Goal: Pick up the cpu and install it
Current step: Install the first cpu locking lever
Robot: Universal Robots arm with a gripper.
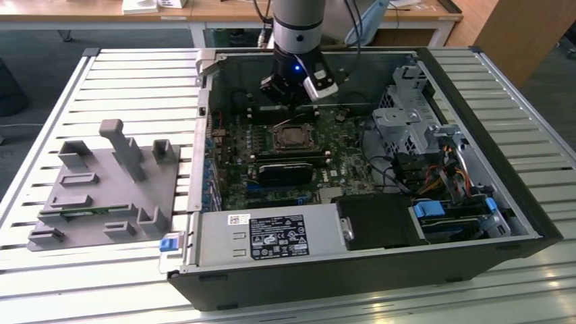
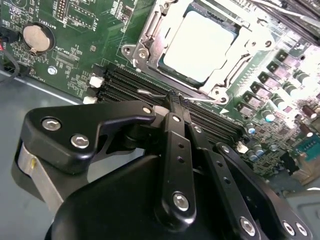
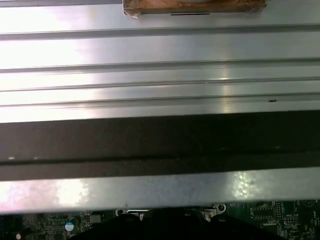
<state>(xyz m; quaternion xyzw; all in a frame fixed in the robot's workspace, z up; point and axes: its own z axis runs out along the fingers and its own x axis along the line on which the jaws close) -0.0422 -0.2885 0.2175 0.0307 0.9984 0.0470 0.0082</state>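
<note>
The arm reaches down into the open computer case (image 1: 360, 223), which lies on its side on the slatted metal surface (image 1: 135, 74). The gripper (image 2: 176, 97) hangs over the far part of the motherboard (image 1: 270, 169), just beyond the socket (image 1: 291, 137). In the second wrist view its two black fingers (image 2: 175, 145) are pressed together at the tips, with nothing between them, and the tips sit right at a thin wire lever (image 2: 150, 93) at the socket's edge, over the black memory slots (image 2: 125, 82).

The cpu (image 2: 200, 47) is already lying in the socket, its pale metal top bright inside the silver frame (image 2: 150, 45). Whether the frame is clamped down I cannot tell. A coin cell (image 2: 38, 38) shows on the green board off to one side.

At the exterior view's left, close beside the case, a grey fixture (image 1: 108, 189) with upright blocks rests on the surface. The first wrist view looks across the case's metal wall (image 3: 160, 75), with a strip of board beneath it.
</note>
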